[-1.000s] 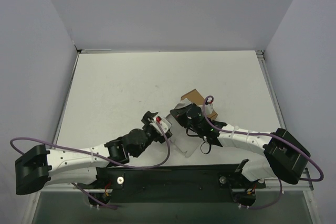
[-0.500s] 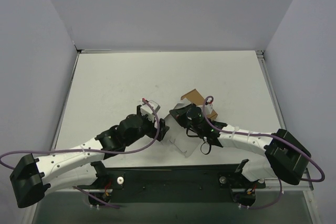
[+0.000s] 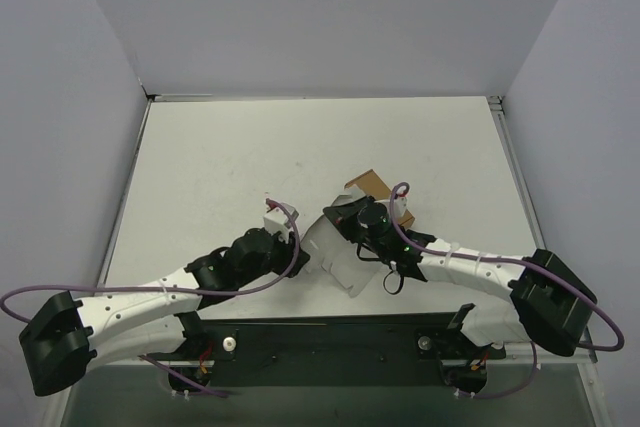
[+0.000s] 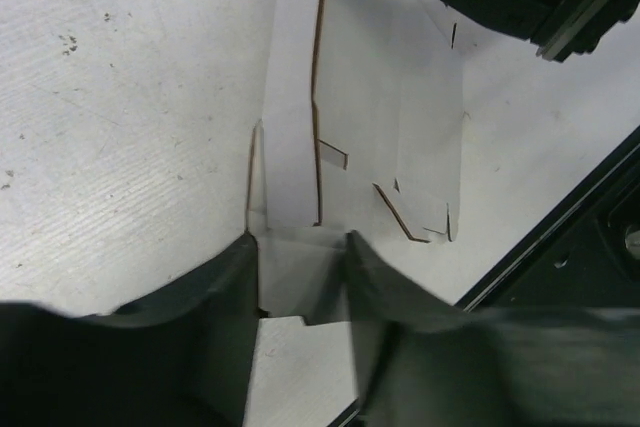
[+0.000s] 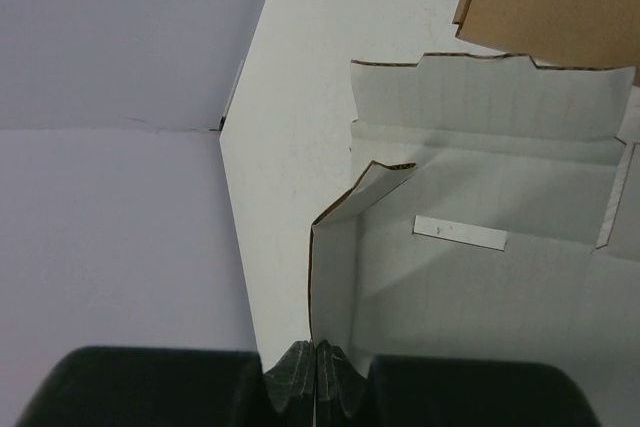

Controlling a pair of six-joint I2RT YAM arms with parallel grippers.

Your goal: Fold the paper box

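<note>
Saw a matt white table (image 3: 220, 167), scuffed, walled on three sides by pale-lilac panels (image 3: 330, 17). Found the paper box (image 3: 335, 265) lying near the table's front middle, one long flap raised. Noted a brown box (image 3: 372, 184) just behind it, partly hidden under the right arm. Caught the right gripper (image 5: 316, 352) pinched tight on the paper box's edge; found the left gripper (image 4: 300, 247) half-wide, fingers astride a near flap. Spotted purple cables (image 3: 150, 289) looping along both arms

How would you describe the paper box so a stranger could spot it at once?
On the white table, look by the near edge, about midway across. There lies the paper box, a thin white card cutout with tabs and notched edges. Its neighbour just beyond, the cardboard box, is brown, not white.
</note>
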